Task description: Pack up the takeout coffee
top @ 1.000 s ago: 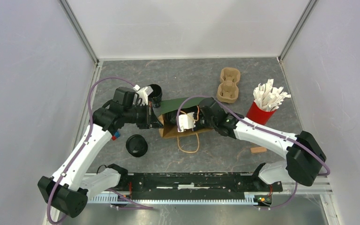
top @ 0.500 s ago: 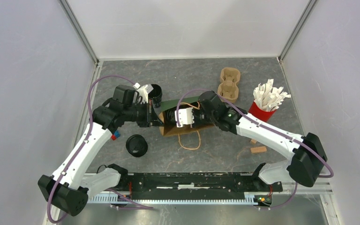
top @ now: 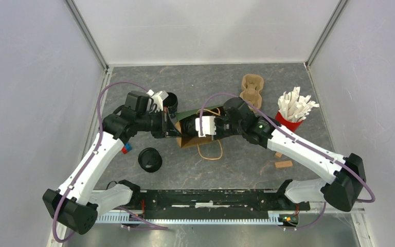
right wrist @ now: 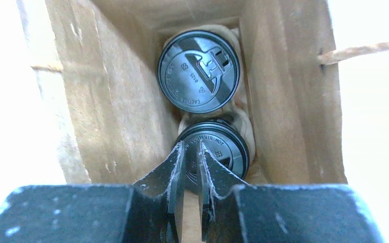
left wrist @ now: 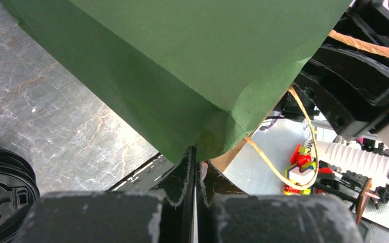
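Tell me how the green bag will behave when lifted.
Probably floppy: the bag is thin paper, creased where the left claw pinches it. Likely bottom-heavy, with two lidded cups inside. Its twine handle may be the safer hold.

Paper, plastic and stone-look surfaces

Paper bag (left wrist: 192,55) matt green outside, rough brown kraft inside; cup lids (right wrist: 198,71) glossy black embossed plastic; table (left wrist: 40,111) at left mottled grey, stone-like, matt; handle (left wrist: 309,131) coarse tan twine; cup carrier (top: 251,85) matt moulded pulp.
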`<state>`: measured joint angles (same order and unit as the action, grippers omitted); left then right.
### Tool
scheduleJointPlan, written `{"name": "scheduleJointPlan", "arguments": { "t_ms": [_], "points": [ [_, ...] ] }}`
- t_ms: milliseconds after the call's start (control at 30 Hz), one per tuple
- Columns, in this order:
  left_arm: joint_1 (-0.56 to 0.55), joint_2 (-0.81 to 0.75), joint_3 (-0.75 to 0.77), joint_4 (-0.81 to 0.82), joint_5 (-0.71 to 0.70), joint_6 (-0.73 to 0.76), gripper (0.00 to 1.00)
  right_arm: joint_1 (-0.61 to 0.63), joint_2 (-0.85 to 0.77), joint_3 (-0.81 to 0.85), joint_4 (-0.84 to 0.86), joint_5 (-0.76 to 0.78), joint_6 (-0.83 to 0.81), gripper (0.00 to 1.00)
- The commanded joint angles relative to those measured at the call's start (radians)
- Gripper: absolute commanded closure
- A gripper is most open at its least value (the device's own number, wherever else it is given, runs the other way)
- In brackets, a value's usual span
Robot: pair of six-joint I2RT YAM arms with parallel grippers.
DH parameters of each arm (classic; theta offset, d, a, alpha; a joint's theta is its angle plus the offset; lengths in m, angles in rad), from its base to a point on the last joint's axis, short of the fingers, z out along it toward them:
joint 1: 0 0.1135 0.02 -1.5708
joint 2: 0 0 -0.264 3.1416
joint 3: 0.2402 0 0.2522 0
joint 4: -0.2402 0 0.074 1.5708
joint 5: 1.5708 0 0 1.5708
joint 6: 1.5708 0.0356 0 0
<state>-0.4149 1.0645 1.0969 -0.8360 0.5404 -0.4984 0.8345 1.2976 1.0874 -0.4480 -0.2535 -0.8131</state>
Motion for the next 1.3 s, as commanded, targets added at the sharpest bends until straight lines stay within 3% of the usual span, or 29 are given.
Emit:
{"name": "scheduleJointPlan", "arguments": {
  "t_ms": [0, 633, 967, 1267],
  "points": [
    [-0.003, 0.003, 0.047, 0.007, 0.037, -0.056, 0.98, -0.005, -0.053, 0.064, 0.008, -0.07, 0.084, 0.81],
    [-0.002, 0.031, 0.142, -0.017, 0.041, -0.111, 0.98, -0.007, -0.108, 0.244, -0.057, -0.21, 0.126, 0.7],
    [-0.001, 0.037, 0.179, -0.028, -0.005, -0.167, 0.98, -0.008, -0.168, 0.253, 0.075, -0.169, 0.209, 0.68],
    [0.0, 0.049, 0.217, -0.087, -0.046, -0.155, 0.91, -0.012, -0.165, 0.252, 0.179, 0.023, 0.2, 0.69]
  ]
}}
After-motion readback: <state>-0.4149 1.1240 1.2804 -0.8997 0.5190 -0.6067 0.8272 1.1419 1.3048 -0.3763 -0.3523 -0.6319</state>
